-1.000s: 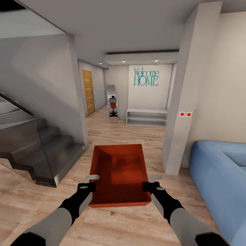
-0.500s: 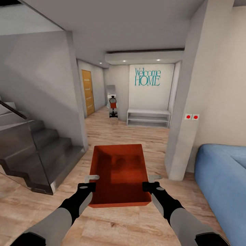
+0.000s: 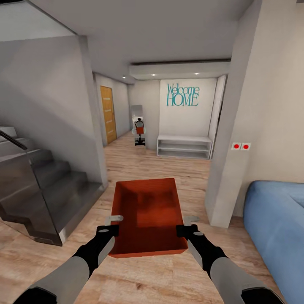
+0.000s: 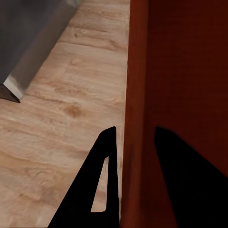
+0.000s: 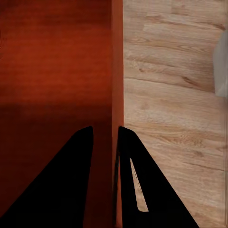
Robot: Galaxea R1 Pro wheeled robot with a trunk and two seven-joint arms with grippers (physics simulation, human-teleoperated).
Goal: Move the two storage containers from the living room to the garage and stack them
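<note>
Storage container [image 3: 147, 215]: one red-orange open-top bin, empty, carried level above the wood plank floor [image 3: 169, 274] in front of the robot. Left gripper [image 3: 113, 219] pinches its left wall, one finger each side; right gripper [image 3: 189, 219] is clamped likewise on the right wall. Opposite-wall hold likely keeps it balanced for transit. Location: hallway edge, stairs [image 3: 46, 190] left, blue sofa [image 3: 274, 228] right.

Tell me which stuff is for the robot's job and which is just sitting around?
For the job:
bin
left pincer
right pincer

Just around:
sofa
stairs
Welcome Home sign
white shelf
wood door
</note>
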